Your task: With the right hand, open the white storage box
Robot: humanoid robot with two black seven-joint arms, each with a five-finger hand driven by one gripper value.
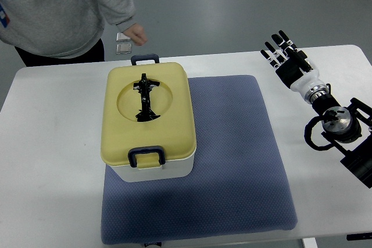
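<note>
The white storage box (168, 168) stands on the left part of a blue-grey mat (232, 155). Its pale yellow lid (174, 126) is shut, with a black folding handle (145, 98) lying in a round recess on top. Dark blue latches sit at the near edge (146, 156) and the far edge (145, 59). My right hand (282, 50) is at the far right over the table, well apart from the box, its fingers spread and holding nothing. The left arm is out of view.
The white table (52, 143) carries the mat. A person in a grey sweatshirt (58, 4) stands beyond the far left edge, one hand (137, 34) hanging near the table's far side, just behind the box.
</note>
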